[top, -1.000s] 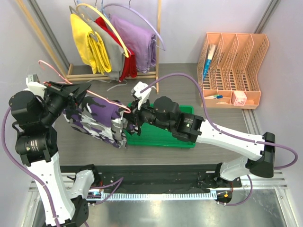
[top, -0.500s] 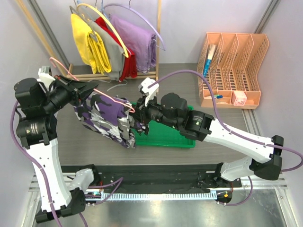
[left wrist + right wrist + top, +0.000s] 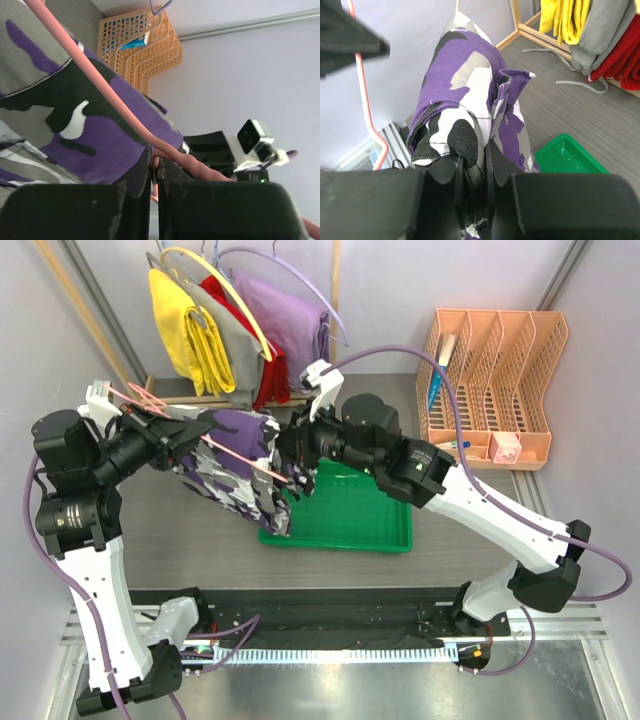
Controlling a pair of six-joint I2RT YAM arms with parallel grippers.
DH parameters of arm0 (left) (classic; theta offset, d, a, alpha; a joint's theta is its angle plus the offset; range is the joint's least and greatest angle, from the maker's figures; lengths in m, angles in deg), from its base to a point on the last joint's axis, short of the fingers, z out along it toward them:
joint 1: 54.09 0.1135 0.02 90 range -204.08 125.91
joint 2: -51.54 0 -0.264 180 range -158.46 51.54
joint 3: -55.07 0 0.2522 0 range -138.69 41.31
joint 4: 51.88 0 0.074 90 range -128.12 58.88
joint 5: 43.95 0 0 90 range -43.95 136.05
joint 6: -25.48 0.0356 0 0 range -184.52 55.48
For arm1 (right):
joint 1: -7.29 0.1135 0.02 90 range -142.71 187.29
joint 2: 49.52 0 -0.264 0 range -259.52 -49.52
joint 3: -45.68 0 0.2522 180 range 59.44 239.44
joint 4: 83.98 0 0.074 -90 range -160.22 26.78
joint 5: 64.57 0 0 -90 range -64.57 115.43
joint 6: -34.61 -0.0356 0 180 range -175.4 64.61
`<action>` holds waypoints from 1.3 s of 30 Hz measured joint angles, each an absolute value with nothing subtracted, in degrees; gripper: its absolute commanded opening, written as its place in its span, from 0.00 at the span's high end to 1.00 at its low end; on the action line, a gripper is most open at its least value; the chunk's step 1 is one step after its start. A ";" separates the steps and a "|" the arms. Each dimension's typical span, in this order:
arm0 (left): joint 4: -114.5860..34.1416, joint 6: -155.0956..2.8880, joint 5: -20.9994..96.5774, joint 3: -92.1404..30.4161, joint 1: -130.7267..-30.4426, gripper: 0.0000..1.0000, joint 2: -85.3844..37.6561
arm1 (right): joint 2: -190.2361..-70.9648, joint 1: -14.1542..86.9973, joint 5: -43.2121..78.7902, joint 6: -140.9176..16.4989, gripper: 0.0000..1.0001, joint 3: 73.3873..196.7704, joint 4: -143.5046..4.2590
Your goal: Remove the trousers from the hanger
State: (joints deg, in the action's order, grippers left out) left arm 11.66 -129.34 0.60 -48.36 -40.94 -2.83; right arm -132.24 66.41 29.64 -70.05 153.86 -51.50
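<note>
The thin salmon-pink wire hanger (image 3: pixel 245 459) was held in the air above the grey wood-grain table (image 3: pixel 180 530), between the two arms. The soft camouflage trousers in purple, white, grey and black patches (image 3: pixel 232 485) were draped over its long straight arm. The left gripper (image 3: pixel 188 432) had its jaws fully closed, pinching the pink wire near the hook end (its wrist view showed the rod (image 3: pixel 100 95) passing right at the fingertips, over the cloth (image 3: pixel 100 135)). The right gripper (image 3: pixel 292 472) met the garment from the other side. Its jaws were nearly closed on a bunched fold of the trousers (image 3: pixel 465 90), with the hanger (image 3: pixel 365 100) just beside. The hanging cloth overlapped the left corner of a green plastic tray (image 3: pixel 350 530). Behind stood a wooden rack of yellow, grey, red and lavender garments (image 3: pixel 240 330).
</note>
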 measured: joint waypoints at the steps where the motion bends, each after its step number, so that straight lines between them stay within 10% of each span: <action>1: 11.90 -128.55 0.47 -48.34 -40.94 1.00 -2.74 | -132.81 65.66 28.98 -70.77 0.99 155.39 -51.13; 39: 10.48 -125.47 -3.05 -33.96 -40.94 1.00 7.01 | -149.77 64.09 35.47 -83.08 0.99 197.39 -49.18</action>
State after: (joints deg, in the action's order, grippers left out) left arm 10.48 -125.47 -3.05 -33.96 -40.94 7.01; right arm -149.77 64.09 35.47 -83.08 197.39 -49.18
